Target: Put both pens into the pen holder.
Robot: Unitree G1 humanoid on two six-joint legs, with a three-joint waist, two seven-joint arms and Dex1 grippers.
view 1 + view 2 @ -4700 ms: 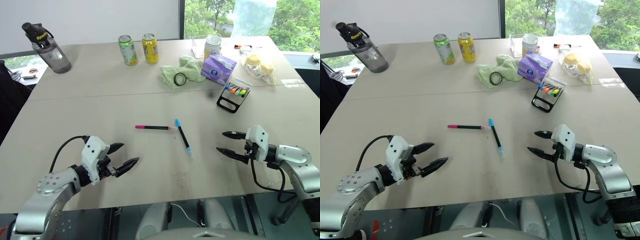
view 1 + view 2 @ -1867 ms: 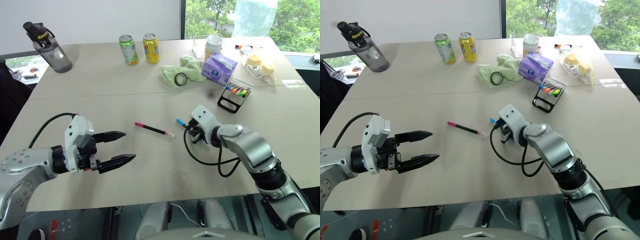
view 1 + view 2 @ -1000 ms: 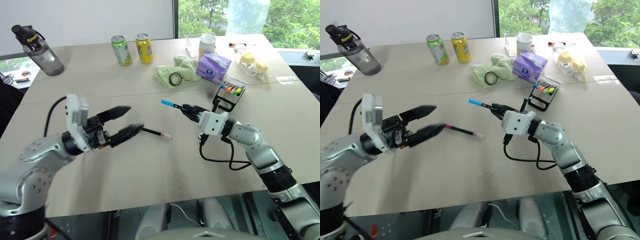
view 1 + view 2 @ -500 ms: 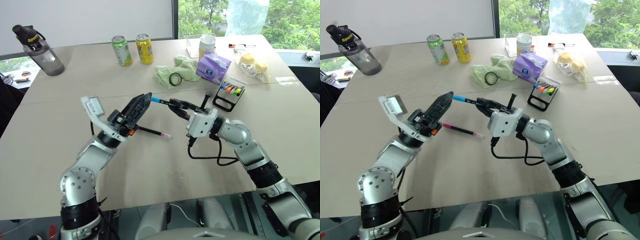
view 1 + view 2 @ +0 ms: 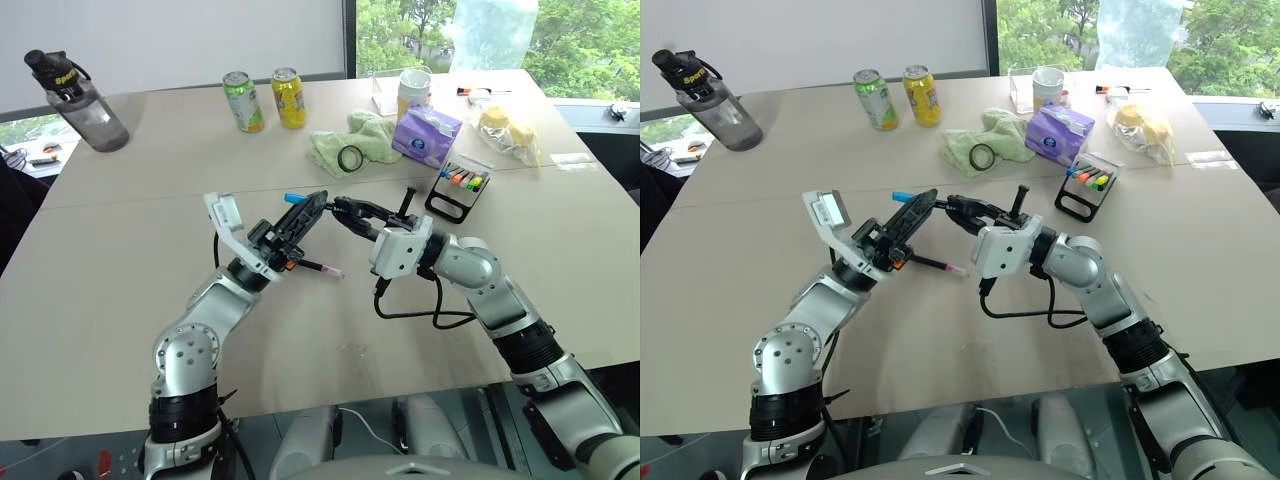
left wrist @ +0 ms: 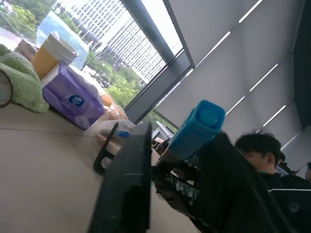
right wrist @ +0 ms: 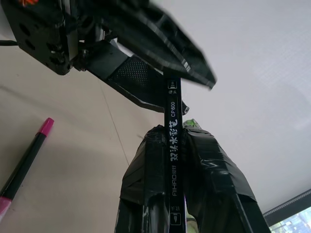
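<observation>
My right gripper is shut on the black barrel of the light-blue-ended pen and holds it above the table's middle. The pen's blue end points to my left. My left gripper meets it there, fingers still open around the pen near that blue cap. The pink-ended pen lies flat on the table just below both grippers. The pen holder, a small black frame with coloured marker tips, stands at the right, beyond the right arm.
A dark water bottle stands at the far left. At the back are two cans, a green cloth with a tape ring, a purple tissue pack, a cup and a plastic bag.
My left gripper has swung in from the left, rolled, and put its open fingers around the blue end of the pen that my right gripper holds up. The right gripper has barely moved.
</observation>
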